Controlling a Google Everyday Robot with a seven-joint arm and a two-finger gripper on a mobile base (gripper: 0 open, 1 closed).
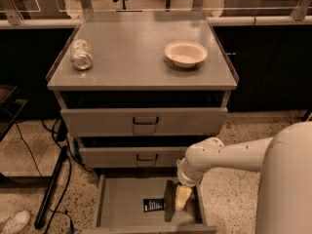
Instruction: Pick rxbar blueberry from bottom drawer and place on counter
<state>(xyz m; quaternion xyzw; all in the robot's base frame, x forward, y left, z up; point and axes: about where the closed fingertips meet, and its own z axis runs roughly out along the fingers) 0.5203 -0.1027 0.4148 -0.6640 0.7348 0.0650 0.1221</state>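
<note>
The rxbar blueberry (pixel 153 204), a small dark wrapper with white lettering, lies flat on the floor of the pulled-out bottom drawer (pixel 122 204), near its middle. My gripper (pixel 175 202) reaches down into that drawer just right of the bar. Its dark shadow lies beside the bar's right end and its pale finger (pixel 183 197) sits further right; it is open with nothing held. The white arm (pixel 229 155) comes in from the right. The counter (pixel 136 52) is the grey cabinet top above.
On the counter a silver can (pixel 81 54) lies at the left and a cream bowl (pixel 185 53) stands at the right. Two upper drawers (pixel 145 121) are partly pulled out above the bottom one. Cables and a stand leg (pixel 51 189) lie on the floor at left.
</note>
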